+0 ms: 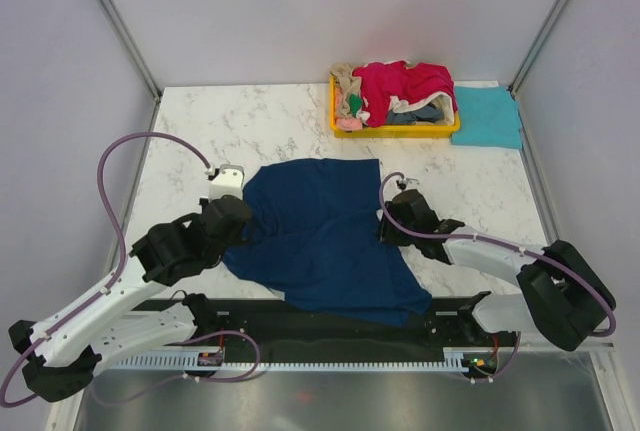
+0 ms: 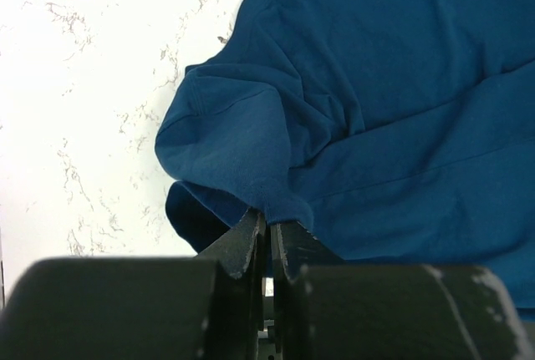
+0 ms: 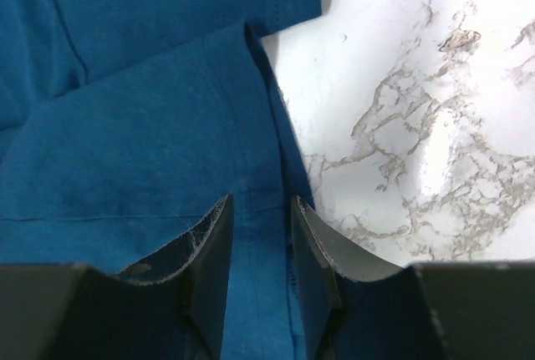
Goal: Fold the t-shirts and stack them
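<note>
A navy t-shirt (image 1: 325, 241) lies spread on the marble table, plain side up. My left gripper (image 1: 243, 223) is at its left edge, shut on a bunched fold of the sleeve (image 2: 251, 168). My right gripper (image 1: 392, 213) is at the shirt's right edge, open, its fingers (image 3: 213, 243) straddling the hem (image 3: 267, 126) just above the cloth. More t-shirts, crimson-pink (image 1: 405, 84) and beige (image 1: 347, 81) among them, are piled in the yellow tray (image 1: 340, 127) at the back. A folded teal t-shirt (image 1: 487, 116) lies right of the tray.
The yellow tray stands at the back right. A purple cable loops over the table's left side (image 1: 130, 151). A black rail (image 1: 330, 346) runs along the near edge, with the shirt's bottom hanging toward it.
</note>
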Robot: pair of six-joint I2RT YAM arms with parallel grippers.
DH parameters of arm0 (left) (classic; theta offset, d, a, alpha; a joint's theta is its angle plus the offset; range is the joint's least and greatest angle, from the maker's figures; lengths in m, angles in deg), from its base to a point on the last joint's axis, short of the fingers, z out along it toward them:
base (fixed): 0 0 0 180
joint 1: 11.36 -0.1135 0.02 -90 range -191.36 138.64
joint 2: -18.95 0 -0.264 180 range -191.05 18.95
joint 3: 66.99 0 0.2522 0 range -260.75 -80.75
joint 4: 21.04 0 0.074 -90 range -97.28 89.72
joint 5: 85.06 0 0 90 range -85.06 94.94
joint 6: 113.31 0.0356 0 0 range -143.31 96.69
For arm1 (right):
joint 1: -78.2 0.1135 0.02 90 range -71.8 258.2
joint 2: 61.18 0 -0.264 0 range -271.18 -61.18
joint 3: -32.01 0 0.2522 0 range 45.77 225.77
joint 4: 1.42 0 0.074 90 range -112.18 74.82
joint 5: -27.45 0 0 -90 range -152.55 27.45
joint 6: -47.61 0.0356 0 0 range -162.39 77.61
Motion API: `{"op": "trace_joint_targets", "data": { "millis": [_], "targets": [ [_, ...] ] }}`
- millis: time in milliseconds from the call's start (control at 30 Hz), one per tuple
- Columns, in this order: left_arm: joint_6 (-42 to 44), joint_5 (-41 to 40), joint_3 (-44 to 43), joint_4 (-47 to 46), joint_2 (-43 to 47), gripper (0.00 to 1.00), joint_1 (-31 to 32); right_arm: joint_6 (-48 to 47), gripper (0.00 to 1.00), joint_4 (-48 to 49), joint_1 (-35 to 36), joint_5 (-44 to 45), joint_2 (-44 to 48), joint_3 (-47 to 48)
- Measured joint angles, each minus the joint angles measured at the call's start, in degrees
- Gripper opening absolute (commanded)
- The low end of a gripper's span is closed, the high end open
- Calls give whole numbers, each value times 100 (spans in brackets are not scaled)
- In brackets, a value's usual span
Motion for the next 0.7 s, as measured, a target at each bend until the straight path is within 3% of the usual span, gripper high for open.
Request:
{"op": "trace_joint_targets", "data": {
  "millis": [700],
  "targets": [
    [0, 35, 20, -68, -24, 7, 0, -223, 41, 442, 0, 133, -481, 109]
  ]
}}
